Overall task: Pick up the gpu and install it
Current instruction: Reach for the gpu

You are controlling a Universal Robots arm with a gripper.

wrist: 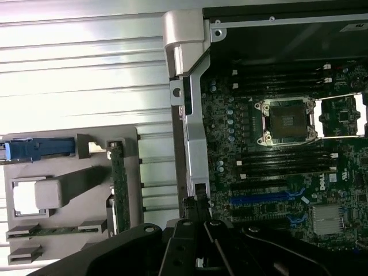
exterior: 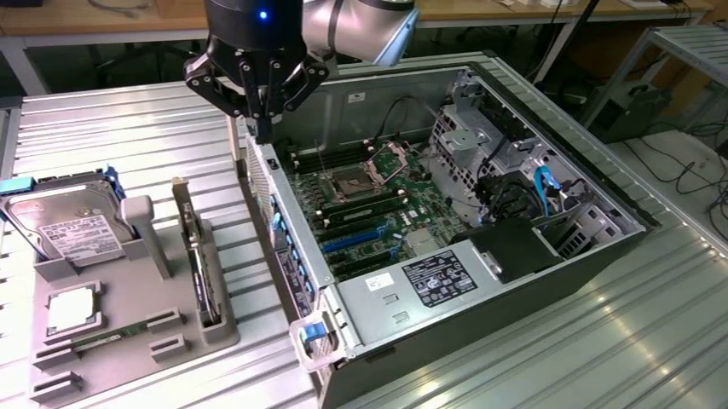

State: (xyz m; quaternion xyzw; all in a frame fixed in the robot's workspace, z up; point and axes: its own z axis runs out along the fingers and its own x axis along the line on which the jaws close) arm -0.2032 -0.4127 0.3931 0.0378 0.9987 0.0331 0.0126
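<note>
The gpu [exterior: 203, 273] stands on its long edge in a slot of the grey holder tray [exterior: 136, 290], along the tray edge nearest the computer case [exterior: 512, 324], its metal bracket pointing toward the far edge of the bench [exterior: 125, 128]. On the same tray, farther from the case, are a hard drive [exterior: 71, 228] propped upright, a square processor chip [exterior: 71, 308] and a narrow memory stick [exterior: 108, 334] lying flat. The case lies open on its side just beside the tray, its perforated rear wall rising right next to the gpu, with the motherboard [exterior: 376, 213] and a labelled power supply [exterior: 427, 281] inside. The fingers [exterior: 261, 123] are pressed together and hold nothing; they hang above the far end of that rear wall, well apart from the gpu and higher than it, toward the bench's far edge.
</note>
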